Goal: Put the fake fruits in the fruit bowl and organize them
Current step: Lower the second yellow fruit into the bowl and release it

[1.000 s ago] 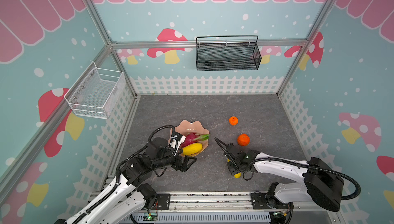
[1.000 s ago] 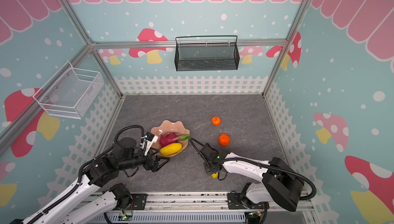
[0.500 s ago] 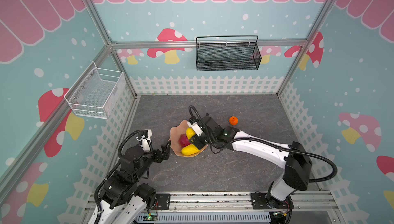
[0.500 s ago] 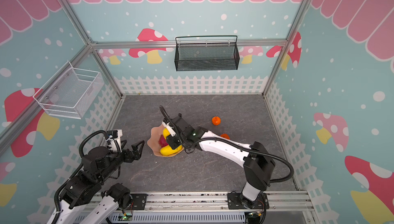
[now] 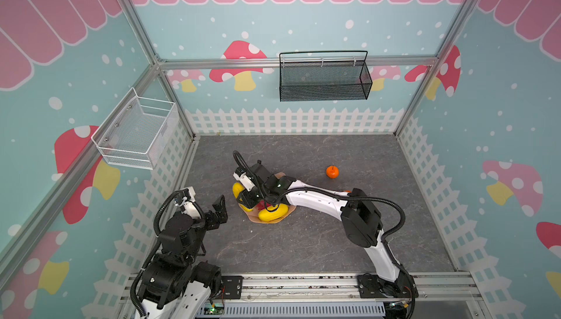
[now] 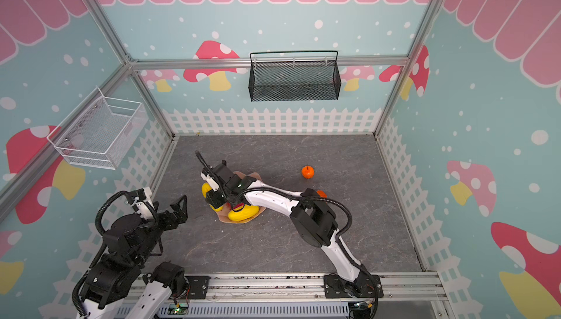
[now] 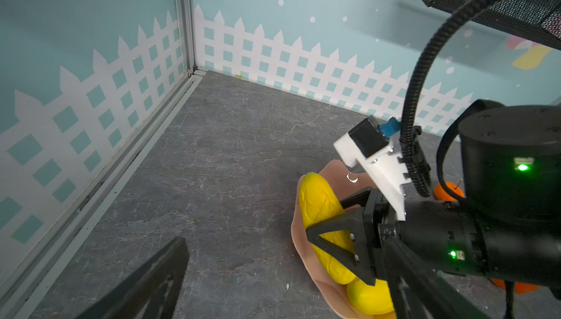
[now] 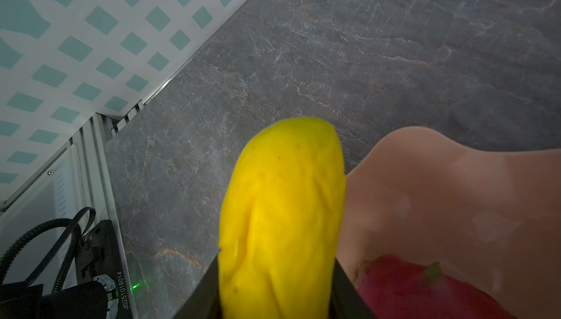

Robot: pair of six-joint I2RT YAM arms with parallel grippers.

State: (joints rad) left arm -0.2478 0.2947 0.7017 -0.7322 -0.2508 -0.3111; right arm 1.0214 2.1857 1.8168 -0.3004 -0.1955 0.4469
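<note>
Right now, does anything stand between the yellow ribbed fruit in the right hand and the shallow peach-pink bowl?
Nothing visible does. The right hand holds the yellow ribbed fruit at the rim of the shallow peach-pink bowl. Inside, the magenta dragon fruit lies beside it, but part of the bowl is bare.

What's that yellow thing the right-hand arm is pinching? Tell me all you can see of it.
The yellow fruit is oblong, with shallow ribs and a dull plastic look, blunt at its free end. The right arm's black jaws are shut on its sides. It is held above the pink bowl's edge nearest the left arm, beside a magenta fruit.
</note>
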